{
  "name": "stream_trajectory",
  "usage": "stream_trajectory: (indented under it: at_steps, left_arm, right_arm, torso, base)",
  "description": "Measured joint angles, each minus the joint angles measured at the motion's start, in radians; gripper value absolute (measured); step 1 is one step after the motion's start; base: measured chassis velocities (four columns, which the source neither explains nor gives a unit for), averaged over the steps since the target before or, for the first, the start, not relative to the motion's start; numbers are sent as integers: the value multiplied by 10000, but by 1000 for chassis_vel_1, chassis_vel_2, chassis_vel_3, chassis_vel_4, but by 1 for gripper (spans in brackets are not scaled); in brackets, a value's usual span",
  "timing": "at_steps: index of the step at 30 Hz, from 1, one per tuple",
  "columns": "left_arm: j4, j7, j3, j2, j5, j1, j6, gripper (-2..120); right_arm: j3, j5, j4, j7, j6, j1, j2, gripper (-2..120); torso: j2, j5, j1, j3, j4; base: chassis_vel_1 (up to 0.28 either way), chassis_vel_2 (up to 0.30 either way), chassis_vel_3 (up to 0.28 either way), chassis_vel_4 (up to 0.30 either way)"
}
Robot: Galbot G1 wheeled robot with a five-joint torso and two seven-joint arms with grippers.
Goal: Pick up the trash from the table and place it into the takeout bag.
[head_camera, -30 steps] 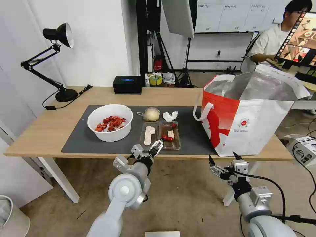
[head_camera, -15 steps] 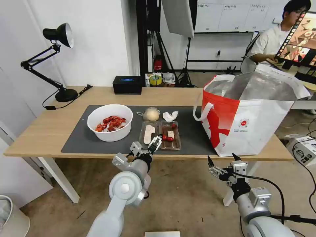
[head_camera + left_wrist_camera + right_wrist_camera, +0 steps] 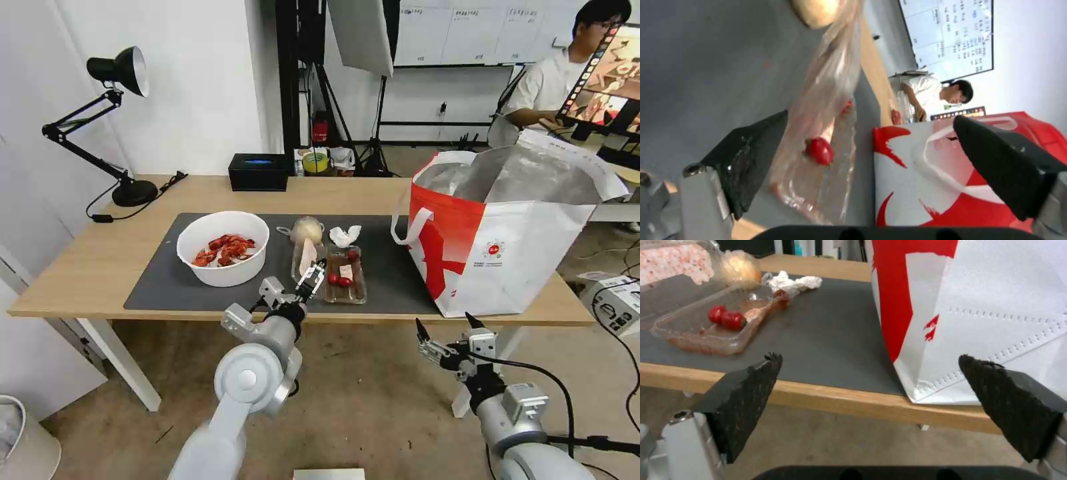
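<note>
The left end effector (image 3: 308,283) sits just over the front edge of the surface (image 3: 80,267), its two fingers spread apart. In the left wrist view one dark finger (image 3: 744,160) presses against the lid half of the clear plastic tray (image 3: 331,272), which stands tipped up on its hinge, while the other finger is well clear on the far side. The tray lies on the dark mat (image 3: 157,283) near the mat's front edge, with cherry tomatoes (image 3: 339,281) in its flat half. Just behind it are the tissue (image 3: 345,235) and the small bag (image 3: 306,230); the white bowl (image 3: 223,248) of red shells is toward the mat's left end. The takeout bag (image 3: 507,257) stands open at the surface's right end.

The step in hand looks like folding the tray shut before any lift. The next move probably calls for swinging the lid over without spilling the tomatoes, then closing on both halves together.

The right end effector (image 3: 448,335) is held in front of the front edge near the takeout bag, fingers wide apart, idle.
</note>
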Motion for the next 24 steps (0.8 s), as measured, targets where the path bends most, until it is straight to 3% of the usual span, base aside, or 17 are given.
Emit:
stream_trajectory:
  at_steps: [16, 24]
  left_arm:
    - [-78, 193, 59, 12, -333, -297, -112, 100]
    - [86, 216, 490, 145, -560, -760, -119, 100]
  right_arm:
    - [59, -149, 64, -16, 46, -112, 173, 100]
    - [290, -23, 204, -71, 61, -131, 230, 100]
  torso:
    - [0, 0, 0, 0, 1]
    - [0, 0, 1, 0, 1]
  base:
    - [0, 0, 0, 0]
    - [0, 0, 0, 0]
